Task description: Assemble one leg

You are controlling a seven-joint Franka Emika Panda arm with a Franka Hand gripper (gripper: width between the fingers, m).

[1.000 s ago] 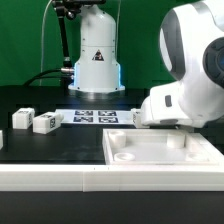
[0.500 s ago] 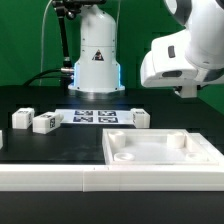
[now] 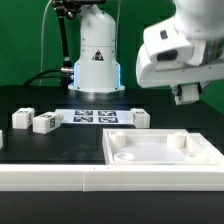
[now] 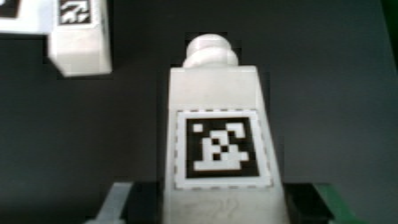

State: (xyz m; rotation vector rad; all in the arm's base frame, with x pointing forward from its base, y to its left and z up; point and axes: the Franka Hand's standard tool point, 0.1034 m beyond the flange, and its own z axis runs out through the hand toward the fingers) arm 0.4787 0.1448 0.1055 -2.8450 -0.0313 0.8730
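In the wrist view a white leg point(image 4: 217, 120) with a square tag on its face and a round peg at its far end sits between my gripper's point(image 4: 217, 208) two fingers, which close on its sides. In the exterior view the gripper point(image 3: 188, 95) hangs well above the table at the exterior view's right; the held leg is not clear there. A second leg point(image 4: 80, 40) lies on the black table below, which shows in the exterior view point(image 3: 138, 117) beside the marker board point(image 3: 98, 116). Two more legs point(image 3: 22, 118) point(image 3: 45, 122) lie at the exterior view's left.
A large flat white panel point(image 3: 160, 152) with round corner sockets lies in front at the exterior view's right. A white rail point(image 3: 50, 178) runs along the front edge. The robot base point(image 3: 95, 60) stands at the back behind the marker board.
The arm has risen from table height at the exterior view's right to well above the table. The legs on the table have not moved.
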